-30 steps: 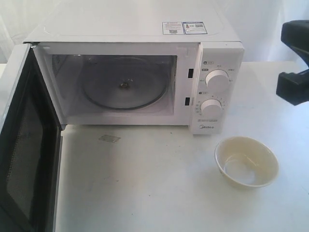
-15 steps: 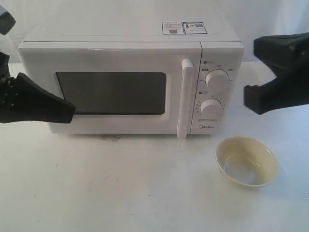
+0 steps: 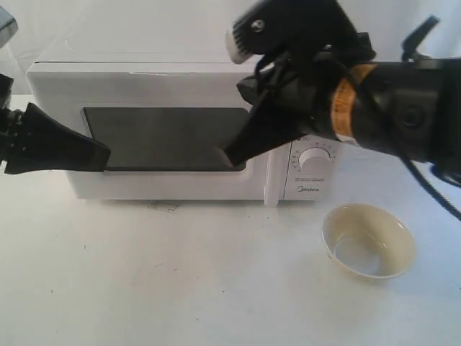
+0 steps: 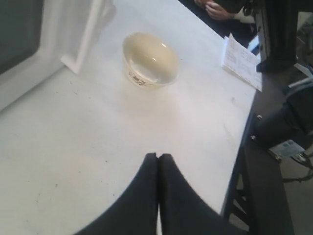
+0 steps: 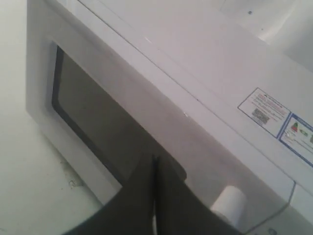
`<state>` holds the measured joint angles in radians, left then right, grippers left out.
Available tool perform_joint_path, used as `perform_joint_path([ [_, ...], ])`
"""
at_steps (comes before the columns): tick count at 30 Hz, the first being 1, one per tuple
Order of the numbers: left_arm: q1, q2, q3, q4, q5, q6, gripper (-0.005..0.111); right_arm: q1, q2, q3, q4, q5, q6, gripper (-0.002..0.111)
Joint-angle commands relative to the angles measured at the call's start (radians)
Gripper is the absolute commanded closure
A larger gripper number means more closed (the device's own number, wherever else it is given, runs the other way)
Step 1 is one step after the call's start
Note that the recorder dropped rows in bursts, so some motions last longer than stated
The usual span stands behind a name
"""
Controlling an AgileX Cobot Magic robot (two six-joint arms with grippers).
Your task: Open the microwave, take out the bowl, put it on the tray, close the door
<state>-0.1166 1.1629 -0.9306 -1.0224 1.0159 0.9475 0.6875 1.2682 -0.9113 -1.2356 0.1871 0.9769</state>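
Observation:
The white microwave (image 3: 180,72) stands at the back of the table with its door (image 3: 166,184) closed. Its dark window (image 3: 158,137) faces me. The cream bowl (image 3: 368,240) sits upright on the bare white table, to the front right of the microwave. My left gripper (image 3: 106,157) is shut and empty, its tip at the window's left edge. My right gripper (image 3: 229,155) is shut and empty, with its tip in front of the window's right side, beside the bar handle (image 3: 271,189). The right arm hides the upper knob. The left wrist view shows the bowl (image 4: 149,59) beyond the shut left gripper (image 4: 158,155). The right wrist view shows the shut right gripper (image 5: 154,157) close to the window (image 5: 98,117).
The lower knob (image 3: 315,158) shows under the right arm. A small smudge (image 3: 164,207) marks the table below the door. In the left wrist view the table edge (image 4: 244,142) drops off near papers (image 4: 242,61) and a dark frame (image 4: 279,34).
The door, wide open a second ago, was shut half a second ago and stays shut. The right arm has swung left across the microwave's front. The left gripper has moved sideways and a little up.

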Motion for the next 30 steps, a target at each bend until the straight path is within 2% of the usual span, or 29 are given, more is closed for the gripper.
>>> perform_joint_path([
  [1,-0.008,-0.073,-0.008,-0.004,-0.056,-0.050,0.107,-0.001,0.140,-0.100,-0.024,0.044,-0.006,0.108],
  [4,-0.008,-0.140,-0.008,0.038,-0.087,-0.090,0.107,-0.001,0.223,-0.162,-0.045,0.109,-0.006,0.108],
  [6,-0.008,-0.197,-0.008,0.119,-0.121,-0.159,0.107,-0.001,0.257,-0.186,-0.074,0.125,-0.006,0.108],
  [12,-0.008,-0.358,-0.008,0.394,-0.156,-0.400,0.107,-0.046,0.319,-0.227,-0.078,0.123,-0.006,0.108],
  [18,-0.008,-0.564,-0.008,0.533,-0.188,-0.508,0.107,-0.101,0.329,-0.227,-0.064,0.094,-0.006,0.108],
  [23,-0.008,-0.614,-0.008,0.845,-0.192,-0.789,0.107,-0.061,0.216,-0.141,0.035,0.006,-0.006,0.108],
  [26,-0.008,-0.614,-0.008,0.845,-0.192,-0.866,0.107,-0.031,0.095,-0.063,0.074,0.012,-0.006,0.108],
  [30,-0.008,-0.614,-0.008,0.845,-0.194,-0.865,0.107,-0.029,-0.048,-0.040,0.285,0.017,-0.006,0.108],
])
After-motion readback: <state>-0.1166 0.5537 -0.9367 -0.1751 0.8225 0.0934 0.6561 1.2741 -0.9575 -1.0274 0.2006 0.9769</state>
